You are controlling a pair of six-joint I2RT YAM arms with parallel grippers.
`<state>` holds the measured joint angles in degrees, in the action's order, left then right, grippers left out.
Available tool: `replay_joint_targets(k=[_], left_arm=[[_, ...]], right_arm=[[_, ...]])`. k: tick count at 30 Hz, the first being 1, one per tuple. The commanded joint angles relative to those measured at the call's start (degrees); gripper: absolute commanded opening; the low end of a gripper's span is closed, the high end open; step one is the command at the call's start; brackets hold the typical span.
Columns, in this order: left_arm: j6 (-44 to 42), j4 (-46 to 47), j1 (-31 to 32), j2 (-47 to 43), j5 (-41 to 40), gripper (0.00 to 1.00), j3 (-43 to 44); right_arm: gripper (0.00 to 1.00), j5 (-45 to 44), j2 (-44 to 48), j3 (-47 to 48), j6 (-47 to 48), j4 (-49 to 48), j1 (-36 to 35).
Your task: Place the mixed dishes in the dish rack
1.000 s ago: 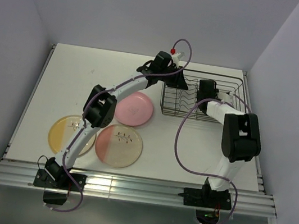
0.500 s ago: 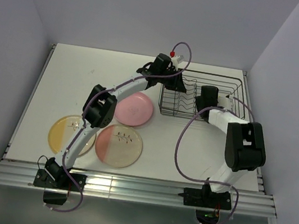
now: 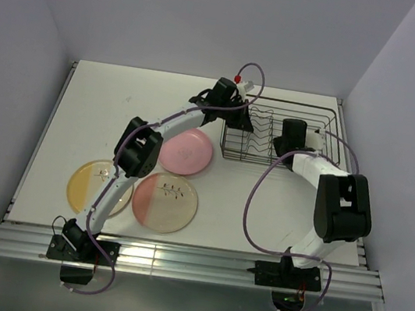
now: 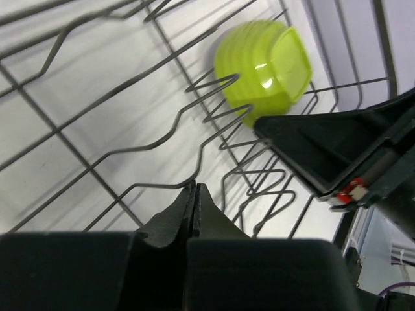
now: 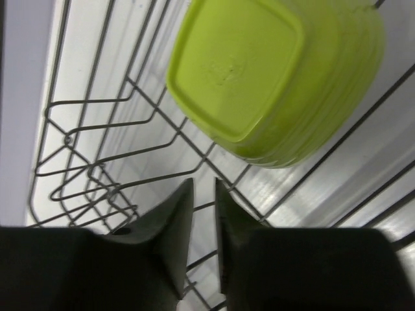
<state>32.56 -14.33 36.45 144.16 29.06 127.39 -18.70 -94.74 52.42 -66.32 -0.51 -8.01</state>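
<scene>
Left wrist view, left fingers (image 4: 172,217): pressed shut tip to tip with nothing between them, poised over the wire floor of the dish rack (image 4: 117,152).
Right wrist view, right fingers (image 5: 170,214): a narrow gap between the tips with nothing in it, hanging just above the rack's wires.
Green bowl (image 5: 272,84): lies inside the rack just beyond the right fingers, not touching them. It is tipped so its flat squarish base faces the right wrist camera. The left wrist view shows it blurred (image 4: 262,68), past the wavy dividers.
Dish rack, top view (image 3: 302,107): dark wire basket at the far right of the counter (image 3: 97,106). The left arm reaches in at its left end, the right arm from its near side.
Pink plate (image 3: 186,152): flat on the counter, just left of the rack.
Pink-and-cream plate (image 3: 164,202): flat, nearer the arm bases.
Yellow-and-cream plate (image 3: 88,185): flat, left of that one, partly under the left arm.
</scene>
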Motion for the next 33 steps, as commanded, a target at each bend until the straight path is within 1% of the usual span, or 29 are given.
replay_joint_targets(k=[1,4,9,10,11,15,19,23,26,29,30,33], left_arm=[[-1.1,0.0,-0.2,-3.4,-1.8,0.00,-1.2],[-1.4,-0.2,-0.2,-3.3,-2.3,0.00,-1.8],[-1.6,0.4,-0.4,-3.2,-2.3,0.00,-2.9],[-1.7,0.4,-0.4,-3.2,-2.3,0.00,-2.9],[-1.7,0.4,-0.5,-3.2,-2.3,0.00,-3.4],[-1.9,1.4,-0.5,-3.5,-2.1,0.00,-5.1],[-2.2,1.0,-0.5,-3.1,-2.2,0.00,-5.5],[-2.4,1.1,-0.5,-3.4,-2.3,0.00,-6.0],[-2.2,1.1,-0.6,-3.3,-1.9,0.00,-5.7],[-2.4,1.0,-0.6,-3.2,-1.9,0.00,-5.7],[-2.4,1.1,-0.6,-3.3,-2.0,0.00,-5.8],[-2.2,1.4,-0.7,-3.4,-1.6,0.00,-6.1]], right_arm=[[0.21,-2.9,-0.5,3.8,2.7,4.2,1.2],[0.15,-6.3,-2.5,7.2,4.0,7.8,1.6],[0.13,-8.9,-5.7,12.7,6.2,10.9,2.3],[0.10,-9.5,-6.2,13.4,6.6,11.8,2.6],[0.09,-9.8,-6.6,13.9,6.7,12.3,2.8],[0.09,-9.3,-8.0,15.1,8.5,12.1,3.7],[0.09,-8.8,-9.7,17.9,8.7,15.3,4.8],[0.09,-12.0,-10.4,21.1,10.9,17.2,5.5],[0.09,-9.3,-12.0,24.1,13.8,17.2,7.0],[0.09,-8.7,-14.0,28.1,12.9,21.9,7.9],[0.09,-8.2,-14.2,28.5,13.1,22.5,9.8],[0.09,-7.6,-15.1,29.4,13.7,23.3,10.4]])
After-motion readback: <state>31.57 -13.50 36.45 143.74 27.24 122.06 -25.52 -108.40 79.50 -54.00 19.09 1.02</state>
